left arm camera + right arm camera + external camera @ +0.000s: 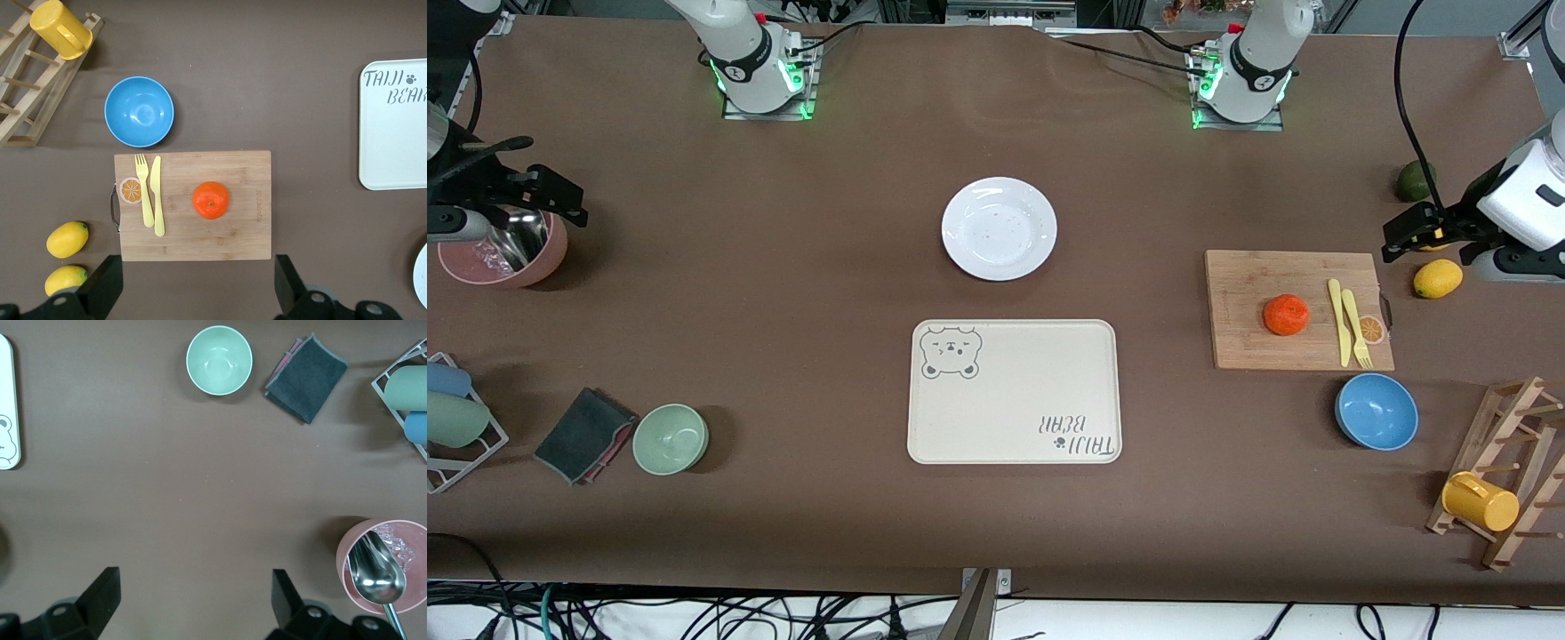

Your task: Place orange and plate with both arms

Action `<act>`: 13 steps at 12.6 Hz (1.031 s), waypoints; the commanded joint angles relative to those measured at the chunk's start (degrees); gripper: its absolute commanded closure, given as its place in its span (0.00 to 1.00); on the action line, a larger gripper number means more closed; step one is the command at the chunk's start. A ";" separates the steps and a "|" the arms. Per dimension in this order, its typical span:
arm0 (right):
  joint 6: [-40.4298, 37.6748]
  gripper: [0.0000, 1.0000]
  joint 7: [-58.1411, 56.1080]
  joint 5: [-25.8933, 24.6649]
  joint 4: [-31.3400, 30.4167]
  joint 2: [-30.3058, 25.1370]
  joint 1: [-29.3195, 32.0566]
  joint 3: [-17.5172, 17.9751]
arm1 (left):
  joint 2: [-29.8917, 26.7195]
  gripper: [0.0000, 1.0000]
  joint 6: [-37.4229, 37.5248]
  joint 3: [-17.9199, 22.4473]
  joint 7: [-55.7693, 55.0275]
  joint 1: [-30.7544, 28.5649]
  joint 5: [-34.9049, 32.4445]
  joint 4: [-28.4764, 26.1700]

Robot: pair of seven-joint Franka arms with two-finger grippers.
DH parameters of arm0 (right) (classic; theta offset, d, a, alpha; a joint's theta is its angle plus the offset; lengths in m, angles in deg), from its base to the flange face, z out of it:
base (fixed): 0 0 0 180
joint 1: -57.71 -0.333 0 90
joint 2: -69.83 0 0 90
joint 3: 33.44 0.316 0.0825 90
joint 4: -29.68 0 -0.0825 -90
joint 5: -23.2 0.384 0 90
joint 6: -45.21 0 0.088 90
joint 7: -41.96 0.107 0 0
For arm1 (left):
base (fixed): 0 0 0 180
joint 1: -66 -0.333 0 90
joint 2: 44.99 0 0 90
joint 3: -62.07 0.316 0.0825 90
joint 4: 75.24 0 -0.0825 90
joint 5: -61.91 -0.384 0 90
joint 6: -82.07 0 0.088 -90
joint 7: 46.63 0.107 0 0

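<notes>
- While both arms are held up at the ends of the table, the orange (1286, 315) is seen lying on the wooden cutting board (1254, 347), beside a yellow knife (1338, 322) and a yellow fork (1356, 331).
- The left gripper (1409, 233) is held in the air over the table just beside the board, toward the left arm's end; its fingers (100, 288) are spread wide and nothing is held between them.
- From the left wrist view, the orange (211, 200) is shown well apart from those fingers, roughly midway across the gap between them.
- The plate (999, 228) is found on the bare cloth at the middle of the table, farther from the front camera than the bear-print tray (1014, 392) and near it without touching.
- The right gripper (551, 197) is held over a pink cup (503, 253) with a metal spoon (377, 575) in it, at the right arm's end; its fingers (100, 600) are likewise spread wide and empty, well apart from the plate.
</notes>
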 commanded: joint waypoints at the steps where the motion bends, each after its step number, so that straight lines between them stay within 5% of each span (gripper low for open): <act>1: 0.05 0.00 0.83 0.09 0.35 -0.16 0.20 0.37 | -1.16 0.00 -0.59 0.13 1.48 -0.30 1.27 -1.20; 13: -0.65 0.00 0.56 0.45 0.44 -0.16 0.29 0.29 | -1.07 0.00 -0.41 0.13 1.48 -0.30 1.27 -1.11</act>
